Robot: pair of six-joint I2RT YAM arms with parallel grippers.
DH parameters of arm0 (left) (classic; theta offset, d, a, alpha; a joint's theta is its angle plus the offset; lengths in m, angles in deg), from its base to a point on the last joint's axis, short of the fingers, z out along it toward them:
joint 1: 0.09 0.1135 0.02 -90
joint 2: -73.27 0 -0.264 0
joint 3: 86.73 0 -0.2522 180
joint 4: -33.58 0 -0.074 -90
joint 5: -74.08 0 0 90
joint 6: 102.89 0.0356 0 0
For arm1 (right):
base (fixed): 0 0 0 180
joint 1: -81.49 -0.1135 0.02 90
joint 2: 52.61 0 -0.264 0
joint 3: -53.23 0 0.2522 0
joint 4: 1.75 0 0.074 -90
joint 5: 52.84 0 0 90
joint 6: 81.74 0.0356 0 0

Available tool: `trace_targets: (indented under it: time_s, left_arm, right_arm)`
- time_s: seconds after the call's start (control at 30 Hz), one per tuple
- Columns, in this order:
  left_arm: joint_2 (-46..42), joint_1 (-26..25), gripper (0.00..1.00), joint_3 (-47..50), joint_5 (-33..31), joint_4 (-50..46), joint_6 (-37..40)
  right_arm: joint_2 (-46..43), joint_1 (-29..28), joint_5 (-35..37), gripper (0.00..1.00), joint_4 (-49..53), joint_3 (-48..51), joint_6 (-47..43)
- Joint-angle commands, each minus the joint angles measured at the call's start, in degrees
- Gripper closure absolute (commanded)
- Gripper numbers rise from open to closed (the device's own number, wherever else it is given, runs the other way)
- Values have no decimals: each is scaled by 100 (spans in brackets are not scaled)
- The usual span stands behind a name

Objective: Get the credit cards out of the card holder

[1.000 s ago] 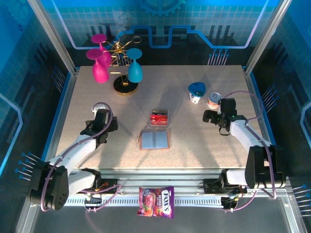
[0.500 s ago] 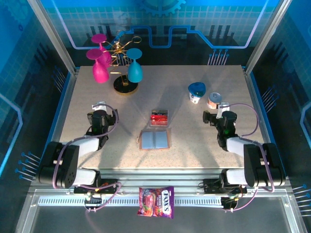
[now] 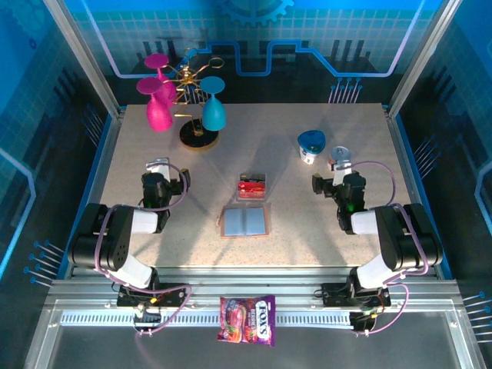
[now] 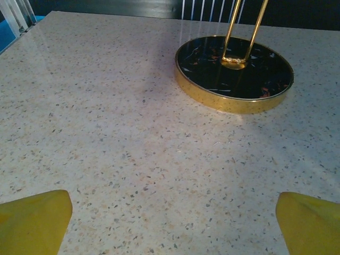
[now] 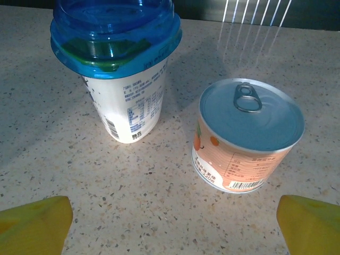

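A speckled beige bench [image 3: 292, 192] stood inside blue walls [image 3: 323, 31] printed with circuit lines, framed by slanting metal posts [image 3: 81, 54].

The left gripper [image 4: 172, 226] gapes wide; ahead to its right a round black stand base [image 4: 234, 74] (gold rim, two gold rods) sits on the speckled tabletop [image 4: 106, 127].

Ahead of the left pincer [image 4: 172, 226], the stand [image 4: 234, 74] lost its gold rods to the top edge, and the pincer's own fingertips [image 4: 32, 223] were cropped at the bottom corners. Ahead of the right pincer [image 5: 172, 226], the blue-lidded cup [image 5: 125, 79] had its lid cut off at the top. Overhead, the credit cards [image 3: 251, 187] between the two pincers were too small to count.
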Motion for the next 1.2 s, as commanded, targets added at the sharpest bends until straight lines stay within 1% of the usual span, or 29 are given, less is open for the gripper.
trace_targets:
  time_s: [0.0, 1.17]
  left_arm:
    - [50, 38, 1, 15, 225, 290, 78]
    - [42, 11, 1, 13, 234, 299, 97]
  right_arm:
    - [30, -85, 297, 0, -313, -68, -137]
    - [22, -43, 260, 0, -301, -58, -89]
